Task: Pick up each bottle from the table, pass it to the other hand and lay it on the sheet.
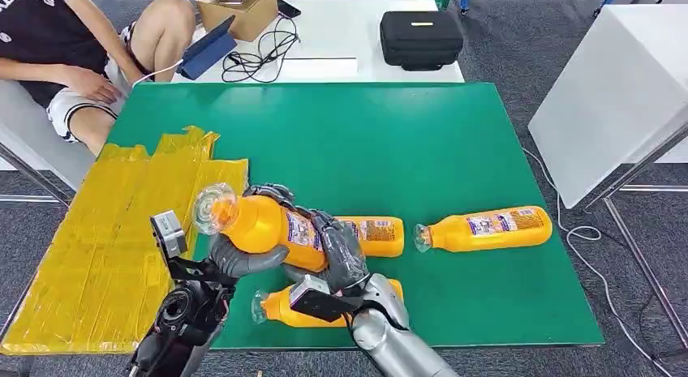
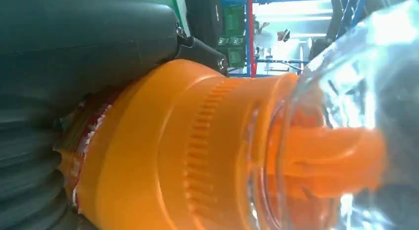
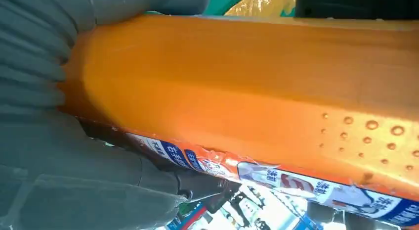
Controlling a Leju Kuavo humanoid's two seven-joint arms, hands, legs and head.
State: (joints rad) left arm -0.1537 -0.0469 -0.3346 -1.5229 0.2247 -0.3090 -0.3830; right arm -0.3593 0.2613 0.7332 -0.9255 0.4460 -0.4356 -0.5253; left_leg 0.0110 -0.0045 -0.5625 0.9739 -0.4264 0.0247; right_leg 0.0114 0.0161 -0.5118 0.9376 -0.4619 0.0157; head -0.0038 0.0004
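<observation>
An orange bottle (image 1: 264,221) with a clear cap (image 1: 214,207) is held above the green table (image 1: 389,142), cap pointing toward the yellow sheet (image 1: 97,239). My left hand (image 1: 243,259) grips it near the shoulder, thumb under it and fingers (image 1: 272,190) over the top. My right hand (image 1: 341,251) grips its lower, labelled end. The left wrist view shows the bottle's neck (image 2: 197,151) and the right wrist view its body (image 3: 247,76). Three more orange bottles lie on the table: one to the right (image 1: 487,229), one behind my right hand (image 1: 377,235), one under my right wrist (image 1: 280,309).
A seated person (image 1: 73,53) is at the far left corner. Beyond the green table stands a white table (image 1: 341,20) with a black case (image 1: 420,36), a cardboard box (image 1: 239,10) and cables. A white panel (image 1: 608,93) stands to the right.
</observation>
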